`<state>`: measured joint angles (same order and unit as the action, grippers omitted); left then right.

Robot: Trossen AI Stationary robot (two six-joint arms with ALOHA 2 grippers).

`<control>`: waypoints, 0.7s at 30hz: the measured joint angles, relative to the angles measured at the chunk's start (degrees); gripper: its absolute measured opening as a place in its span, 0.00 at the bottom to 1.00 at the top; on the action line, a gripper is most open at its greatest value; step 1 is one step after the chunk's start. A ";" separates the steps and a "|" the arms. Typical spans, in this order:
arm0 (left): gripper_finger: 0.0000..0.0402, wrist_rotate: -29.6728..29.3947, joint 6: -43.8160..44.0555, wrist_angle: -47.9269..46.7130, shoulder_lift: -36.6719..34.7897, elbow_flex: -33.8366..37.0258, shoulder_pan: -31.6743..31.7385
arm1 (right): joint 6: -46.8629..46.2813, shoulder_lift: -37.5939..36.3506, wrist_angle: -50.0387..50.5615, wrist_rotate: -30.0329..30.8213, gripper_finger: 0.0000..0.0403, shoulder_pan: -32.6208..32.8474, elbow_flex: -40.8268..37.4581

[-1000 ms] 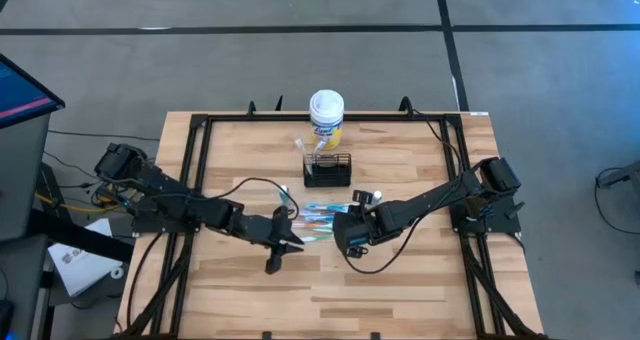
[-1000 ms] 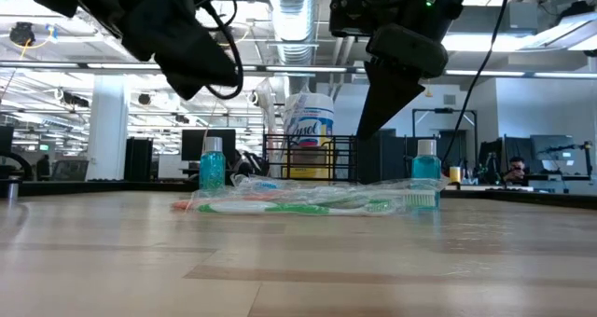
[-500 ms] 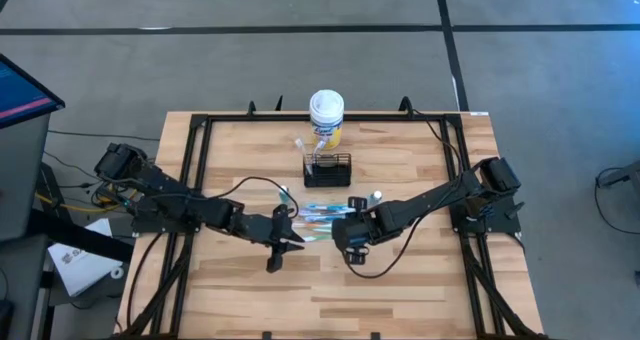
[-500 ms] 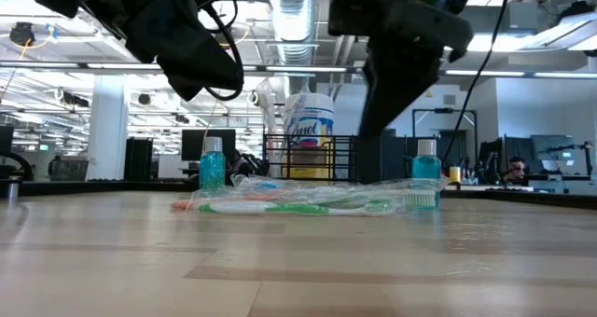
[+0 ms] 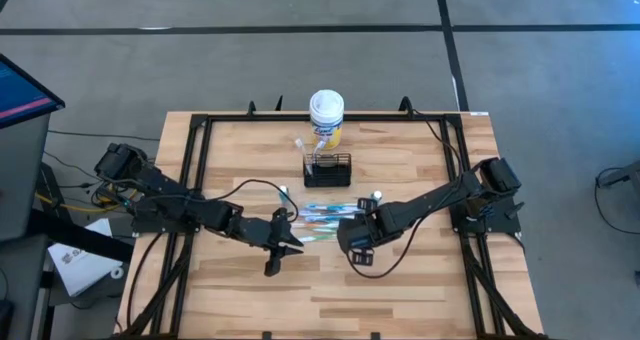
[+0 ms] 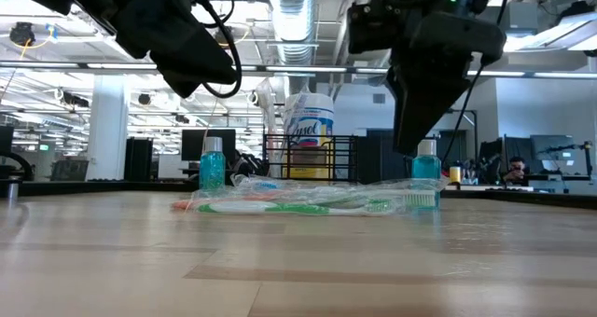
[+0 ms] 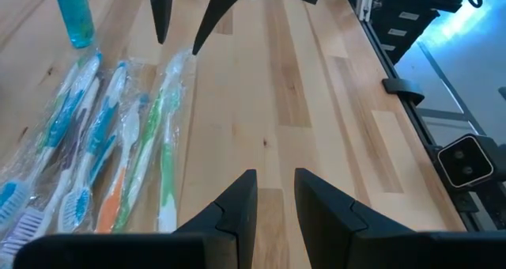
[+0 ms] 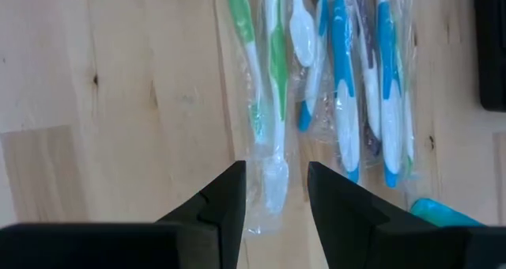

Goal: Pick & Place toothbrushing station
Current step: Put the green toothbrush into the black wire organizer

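Note:
The black wire-mesh caddy (image 5: pixel 327 169) stands on its base on the table in front of the yellow canister (image 5: pixel 327 117); it also shows in the low view (image 6: pixel 322 158). Several wrapped toothbrushes (image 5: pixel 318 220) lie flat in a row on the table between my grippers. My right gripper (image 8: pixel 274 194) is open above the near end of the green toothbrush (image 8: pixel 269 103), pointing down, clear of it in the low view (image 6: pixel 410 147). My left gripper (image 7: pixel 274 194) is open and empty, in the air on the left of the brushes (image 5: pixel 283 244).
Two small teal bottles (image 6: pixel 212 163) (image 6: pixel 425 158) stand at either end of the toothbrush row. A pale thing (image 5: pixel 303 148) sticks up out of the caddy's left end. Black frame rails (image 5: pixel 190 170) run along the table's edges. Bare wood lies near the front edge (image 5: pixel 320 290).
My right gripper has moved a little toward the table's near edge, staying above the toothbrushes. The toothbrushes and the caddy have not moved.

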<state>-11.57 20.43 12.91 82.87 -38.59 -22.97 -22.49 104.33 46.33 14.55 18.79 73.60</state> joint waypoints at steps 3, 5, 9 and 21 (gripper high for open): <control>0.20 0.01 0.00 0.00 0.00 0.00 -0.50 | -0.05 0.00 -0.49 -0.35 0.31 0.00 -0.54; 0.20 0.02 0.00 0.01 0.00 0.00 -0.86 | -0.08 0.00 -1.13 -0.93 0.31 0.00 -2.16; 0.20 0.02 0.00 0.02 0.00 0.00 -1.17 | -0.10 0.07 -1.70 -2.99 0.31 -0.10 -5.14; 0.20 -0.66 0.00 0.49 0.00 0.00 -1.10 | -0.05 0.07 -6.31 -4.00 0.31 -1.74 -9.20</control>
<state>-12.24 20.43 13.40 82.87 -38.59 -24.08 -22.55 104.40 40.01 10.55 17.05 64.40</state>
